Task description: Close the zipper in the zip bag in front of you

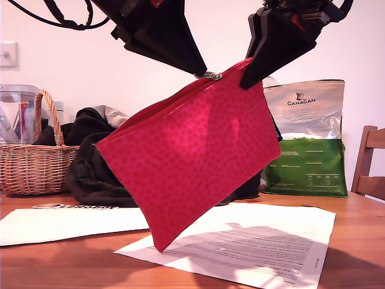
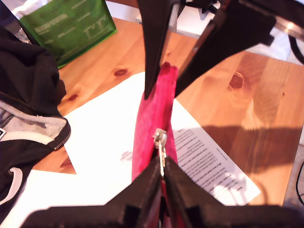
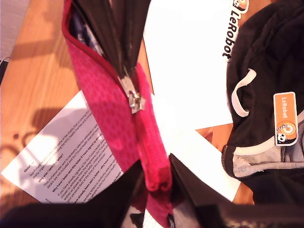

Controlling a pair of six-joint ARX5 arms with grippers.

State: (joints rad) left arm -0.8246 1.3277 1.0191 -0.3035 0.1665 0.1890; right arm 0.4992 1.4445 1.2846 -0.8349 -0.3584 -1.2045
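Note:
The red-pink zip bag [image 1: 192, 156] hangs tilted in the air above the table, its lowest corner close to a printed sheet. My first gripper [image 1: 204, 72], at the exterior view's left, is shut on the pull tab of the silver slider [image 2: 159, 137] of the zipper [image 3: 147, 137]. My second gripper [image 1: 245, 81], at the exterior view's right, is shut on the bag's upper end [image 3: 159, 183]. The slider [image 3: 134, 102] sits a short way from that end. The zip is closed between them and gapes open beyond the slider.
Under the bag lie a printed sheet [image 1: 252, 247] and a white sheet [image 1: 66, 223] on the wooden table [image 1: 355, 241]. Behind stand a wicker basket [image 1: 36, 162], a black garment [image 1: 96, 168], a green-and-silver Canagan bag [image 1: 307, 144] and a chair [image 1: 370, 162].

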